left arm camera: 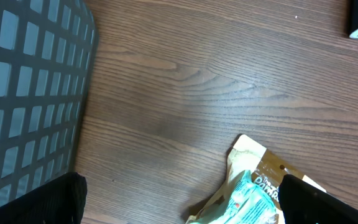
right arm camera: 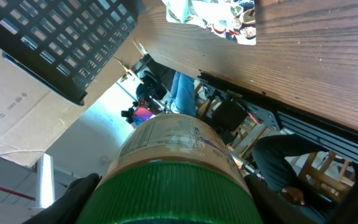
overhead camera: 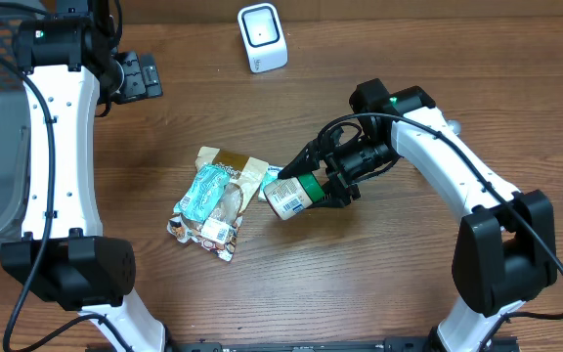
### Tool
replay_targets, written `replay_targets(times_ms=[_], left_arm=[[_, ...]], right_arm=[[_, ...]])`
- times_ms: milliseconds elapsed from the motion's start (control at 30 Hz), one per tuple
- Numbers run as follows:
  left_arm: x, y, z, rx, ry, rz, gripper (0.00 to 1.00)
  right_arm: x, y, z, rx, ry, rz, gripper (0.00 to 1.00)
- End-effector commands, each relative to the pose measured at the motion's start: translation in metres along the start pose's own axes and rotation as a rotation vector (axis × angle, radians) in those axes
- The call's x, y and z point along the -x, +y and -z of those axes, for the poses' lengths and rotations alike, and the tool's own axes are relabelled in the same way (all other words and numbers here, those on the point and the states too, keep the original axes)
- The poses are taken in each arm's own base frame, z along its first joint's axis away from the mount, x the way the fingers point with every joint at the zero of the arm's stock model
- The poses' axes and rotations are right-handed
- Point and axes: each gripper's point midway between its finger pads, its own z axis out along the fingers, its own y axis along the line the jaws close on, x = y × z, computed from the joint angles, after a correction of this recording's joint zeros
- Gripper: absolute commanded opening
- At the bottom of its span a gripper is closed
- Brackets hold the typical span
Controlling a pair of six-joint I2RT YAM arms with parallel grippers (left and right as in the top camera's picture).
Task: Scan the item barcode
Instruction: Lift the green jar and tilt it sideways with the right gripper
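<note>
Green-lidded cylindrical jar with printed label (right arm camera: 173, 149): lid end cut off by the frame, barcode not made out. Right fingers (right arm camera: 73, 199) clamped on its lid, over wooden bench (overhead camera: 379, 284). Long axis near level, base toward crumpled snack packets (overhead camera: 213, 200). Left fingers (left arm camera: 36, 202) apart, empty.

The overhead view is lit evenly and brightly from above. Soft shadows are cast on the table (overhead camera: 379, 284) just beneath the right gripper (overhead camera: 309, 186). In the right wrist view, the green lid (right arm camera: 173, 193) inside that gripper is rendered soft, and the background beyond it is mostly well exposed. In the left wrist view, the fingers (left arm camera: 36, 202) are seen as dark, unfocused masses, while the wood grain ahead of them is sharp.
</note>
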Motion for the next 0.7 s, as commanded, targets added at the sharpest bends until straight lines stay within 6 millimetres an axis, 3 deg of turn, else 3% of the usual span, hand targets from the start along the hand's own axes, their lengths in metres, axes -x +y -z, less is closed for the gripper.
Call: replay_targets(times_ms=[0, 533, 667], left_arm=[[0.004, 0.002, 0.01, -0.003, -0.03, 0.017, 0.99], [0.004, 0.002, 0.01, -0.003, -0.03, 0.017, 0.99], [0.004, 0.002, 0.01, -0.003, -0.03, 0.016, 0.99]], right_arm=[[-0.007, 0.016, 0.004, 0.052, 0.019, 0.029, 0.45], [-0.005, 0.017, 0.004, 0.053, 0.015, 0.04, 0.45], [0.008, 0.005, 0.004, -0.024, -0.051, 0.06, 0.41]])
